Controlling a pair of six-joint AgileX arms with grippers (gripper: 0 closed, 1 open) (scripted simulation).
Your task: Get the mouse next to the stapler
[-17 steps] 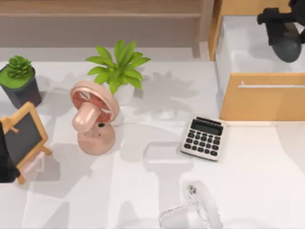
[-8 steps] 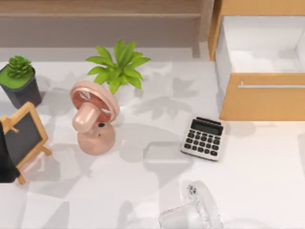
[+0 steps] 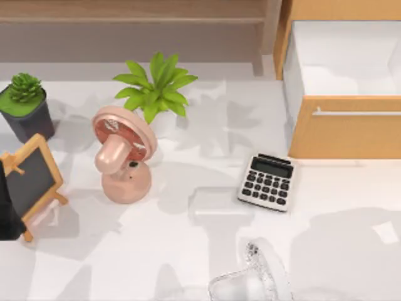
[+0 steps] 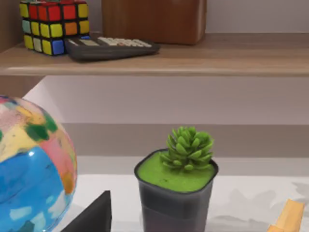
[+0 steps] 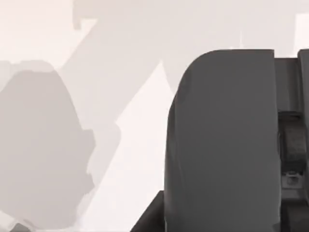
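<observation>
The mouse (image 5: 222, 140) appears in the right wrist view as a dark grey, matte, rounded body very close to the camera, over the pale table (image 5: 58, 48). Just beside it is the dark hardware of the right gripper (image 5: 291, 154). Whether that gripper is clamped on the mouse or merely next to it I cannot tell.

In the top view the stapler (image 3: 260, 279), a pale translucent thing, lies at the table's near edge, a little right of centre. A broad shadow falls on the table to its right. The grey calculator (image 3: 266, 182) with black keys lies farther back than the stapler, apart from it. Behind and to the right stands 1 open wooden drawer (image 3: 344, 128) with a white inside.

Toward the left stand a pink desk fan (image 3: 122, 153), a leafy green plant (image 3: 156, 88), a succulent (image 3: 25, 103) in a dark pot and a small chalkboard (image 3: 28, 179) on a wooden easel. The left arm (image 3: 6, 207) sits parked at the table's left edge; its grip cannot be told. Its wrist view faces the succulent, with a coloured ball (image 4: 29, 169) near it and a shelf (image 4: 193, 58) bearing a puzzle cube (image 4: 53, 24) and a second calculator (image 4: 113, 47).
</observation>
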